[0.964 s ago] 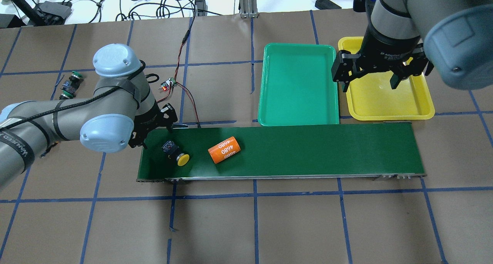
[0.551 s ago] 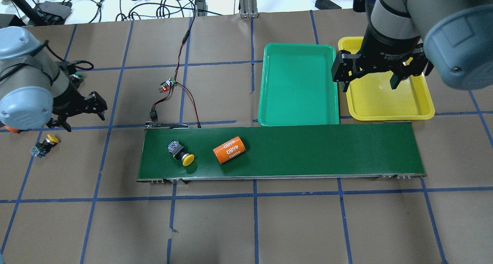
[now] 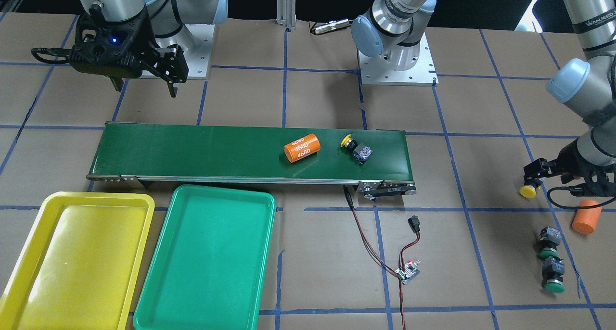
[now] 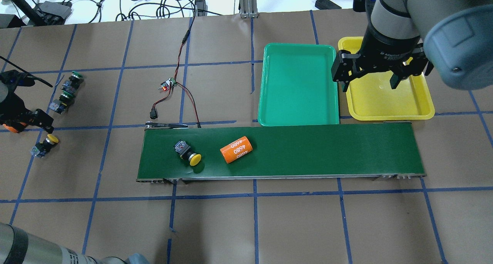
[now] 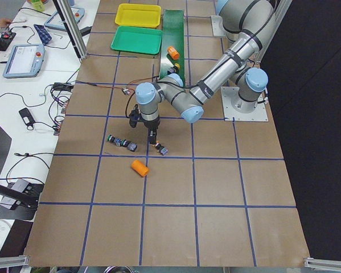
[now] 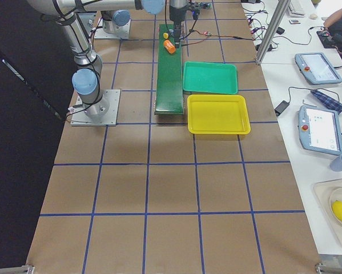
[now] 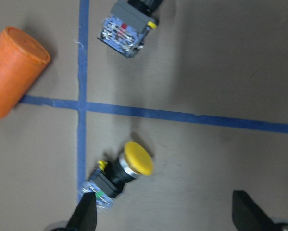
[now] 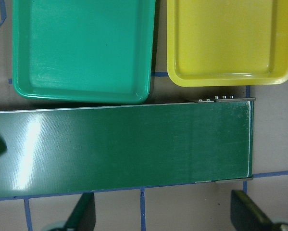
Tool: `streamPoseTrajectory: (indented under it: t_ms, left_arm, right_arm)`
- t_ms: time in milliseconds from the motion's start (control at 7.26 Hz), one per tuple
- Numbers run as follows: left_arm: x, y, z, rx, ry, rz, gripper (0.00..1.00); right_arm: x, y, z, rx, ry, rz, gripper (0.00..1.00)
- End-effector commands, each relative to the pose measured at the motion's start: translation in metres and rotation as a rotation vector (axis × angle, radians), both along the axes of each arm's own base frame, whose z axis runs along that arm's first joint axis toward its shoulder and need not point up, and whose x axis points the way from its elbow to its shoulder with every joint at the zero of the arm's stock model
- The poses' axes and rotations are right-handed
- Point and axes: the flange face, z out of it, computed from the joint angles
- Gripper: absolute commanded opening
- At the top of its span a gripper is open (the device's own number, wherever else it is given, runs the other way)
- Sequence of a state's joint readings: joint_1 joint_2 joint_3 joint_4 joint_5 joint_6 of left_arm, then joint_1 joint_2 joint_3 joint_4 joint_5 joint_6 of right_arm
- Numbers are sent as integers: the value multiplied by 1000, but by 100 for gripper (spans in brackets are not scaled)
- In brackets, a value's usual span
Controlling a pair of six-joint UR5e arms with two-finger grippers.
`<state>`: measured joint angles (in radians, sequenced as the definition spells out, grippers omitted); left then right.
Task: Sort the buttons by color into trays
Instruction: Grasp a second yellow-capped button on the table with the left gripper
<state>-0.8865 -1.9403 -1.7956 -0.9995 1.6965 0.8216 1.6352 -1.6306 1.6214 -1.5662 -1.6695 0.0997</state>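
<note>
1. And the left gripper (image 7: 167, 211) was gone from the conveyor belt (image 4: 308, 148)! Seen from overhead, it had swung out toward 9 o'clock and hung over the spare parts on the tabletop (image 4: 246, 225), jaws spread wide with nothing in them.
2. The wrist view showed the second yellow button (image 7: 122, 173) lying on its side between the fingers. It sat close to the finger at 7 o'clock and well apart from the other. A plain orange cylinder (image 7: 14, 72) lay off at 10 o'clock.
3. On the belt, the first yellow button (image 4: 188, 154) had ridden a little toward 3 o'clock. The 4680 cylinder (image 4: 235, 149) rode just ahead of it, almost level with the near end of the green tray.
4. The right gripper (image 4: 369, 85) had not budged. Its jaws were wide and empty high over the conveyor belt, beside the trays.
5. The 2 green buttons (image 4: 73, 79) lay where they had been, on the tabletop at 1 o'clock from the left gripper.
6. So 1 of 4 had been fed onto the belt and no button sat in either tray. A pick of the second yellow looked likely next, and the jaws probably needed to centre on it first.
</note>
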Motion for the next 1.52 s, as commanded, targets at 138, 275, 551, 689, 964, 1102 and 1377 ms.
streamPoseTrajectory:
  t_ms: [138,275,551,689,964,1102,1377]
  left_arm:
    - [17,7,-38,67,87,-368,100]
    - [21,2,-46,42,54,-400,100]
    - [32,5,-60,43,61,-413,88]
    - [33,9,-65,48,71,-410,6]
    - [30,15,-57,42,68,-393,0]
    - [11,20,-36,36,69,-355,0]
    - [-63,29,37,-12,148,-386,0]
  right_arm:
    - [0,0,0,0,1,0,100]
    - [0,0,0,0,1,1,100]
    - [0,0,0,0,-1,1,100]
    - [0,0,0,0,-1,1,100]
    - [0,0,0,0,1,0,100]
    - [0,0,0,0,1,0,100]
    - [1,0,-1,2,0,1,100]
